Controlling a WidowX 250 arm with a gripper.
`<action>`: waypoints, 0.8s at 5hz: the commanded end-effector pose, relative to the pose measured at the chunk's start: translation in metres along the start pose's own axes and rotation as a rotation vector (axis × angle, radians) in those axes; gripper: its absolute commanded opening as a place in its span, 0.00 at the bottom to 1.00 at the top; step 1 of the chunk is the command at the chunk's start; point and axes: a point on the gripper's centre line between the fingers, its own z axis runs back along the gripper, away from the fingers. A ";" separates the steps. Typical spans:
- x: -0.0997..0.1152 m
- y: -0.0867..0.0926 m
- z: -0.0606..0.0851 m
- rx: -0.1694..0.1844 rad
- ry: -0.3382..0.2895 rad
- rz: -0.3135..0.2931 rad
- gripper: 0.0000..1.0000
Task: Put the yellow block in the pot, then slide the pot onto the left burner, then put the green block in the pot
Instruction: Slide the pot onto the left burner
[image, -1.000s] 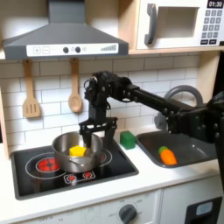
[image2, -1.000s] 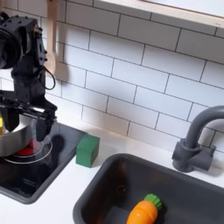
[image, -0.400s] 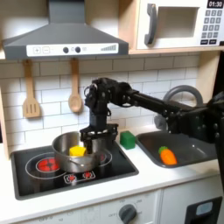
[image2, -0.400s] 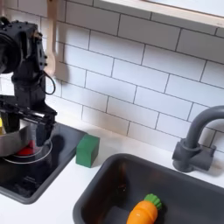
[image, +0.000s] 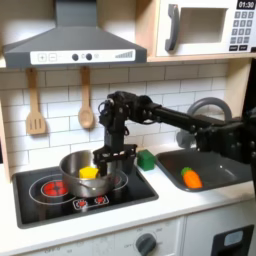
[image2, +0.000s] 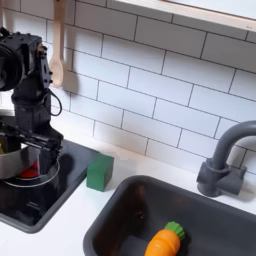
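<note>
Pot (image: 88, 172) first: in the first exterior view it sits on the black stovetop with the yellow block (image: 89, 173) already inside, so by my reading the first step is done and the slide is the step in hand. The gripper (image: 113, 160) hangs low at the pot's rim on the first exterior view's right, jaws spread and holding nothing, one finger apparently inside the wall and one outside, though I cannot be sure they touch it. The left burner (image: 48, 186), red rings on the glass, lies beyond the pot from the jaws, toward the first exterior view's left, so the push likely runs that way. The green block (image: 147, 159) rests on the counter just on the other side of the jaws, toward the first exterior view's right, by the sink.

In the second exterior view the gripper (image2: 36, 157) stands over the pot (image2: 10, 160) at the second exterior view's left edge, fingers pointing down and parted. The green block (image2: 98, 171) sits apart from the jaws toward the second exterior view's right, upright on its base, untouched. An orange carrot toy (image2: 163, 241) lies in the sink, well away.
</note>
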 end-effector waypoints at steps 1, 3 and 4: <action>0.000 0.000 0.001 -0.013 -0.011 0.004 0.00; 0.001 -0.003 0.001 -0.024 -0.019 -0.008 0.00; 0.002 -0.002 0.001 -0.025 -0.015 -0.009 0.00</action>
